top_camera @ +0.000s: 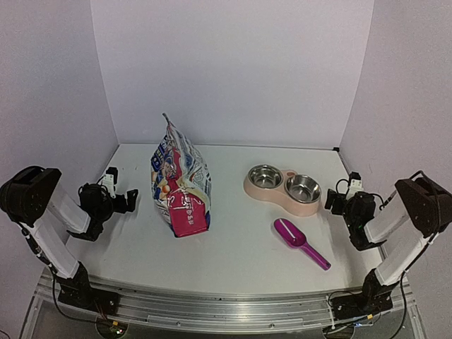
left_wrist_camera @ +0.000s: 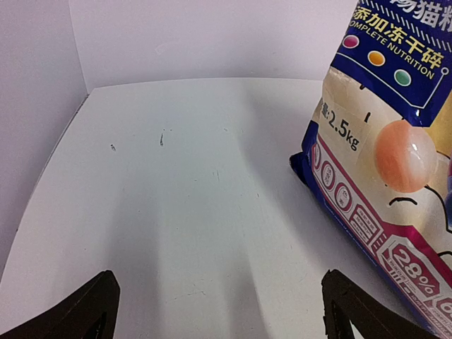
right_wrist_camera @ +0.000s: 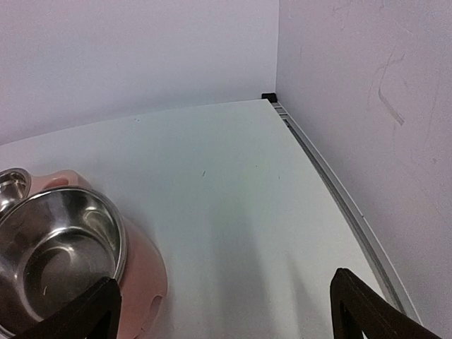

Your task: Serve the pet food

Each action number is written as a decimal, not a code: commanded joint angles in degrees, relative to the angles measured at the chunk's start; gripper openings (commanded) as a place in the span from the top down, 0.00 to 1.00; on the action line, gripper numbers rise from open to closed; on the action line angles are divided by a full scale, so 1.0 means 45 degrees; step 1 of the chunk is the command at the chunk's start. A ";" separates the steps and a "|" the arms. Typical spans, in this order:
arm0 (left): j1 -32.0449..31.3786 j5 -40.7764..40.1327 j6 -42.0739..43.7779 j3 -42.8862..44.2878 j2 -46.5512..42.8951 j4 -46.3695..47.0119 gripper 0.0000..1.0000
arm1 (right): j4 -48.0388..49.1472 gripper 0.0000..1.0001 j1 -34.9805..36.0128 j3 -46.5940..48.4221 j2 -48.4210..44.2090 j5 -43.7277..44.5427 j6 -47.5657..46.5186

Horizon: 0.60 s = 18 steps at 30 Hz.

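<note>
The pouch point(top_camera: 181, 185) stands upright on the surface point(top_camera: 240, 247) at 2 o'clock from your left fingers point(left_wrist_camera: 85, 311), the nearer pair; left and right fingers point(right_wrist_camera: 92, 311) both spread apart, empty.

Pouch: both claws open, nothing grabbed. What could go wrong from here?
1. The pouch stands tall and leaning; a sideways nudge from the left claw could topple it.
2. The scoop lies flat, so its thin handle may slip out of the right claw.
3. The feeder sits close to the right claw and could get shoved.
</note>
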 commanded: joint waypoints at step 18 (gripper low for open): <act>-0.0176 0.3369 -0.0591 0.6075 -0.5904 -1.0773 0.00 | -1.2886 0.02 0.1144 0.9211 -0.4201 -0.4441 0.3035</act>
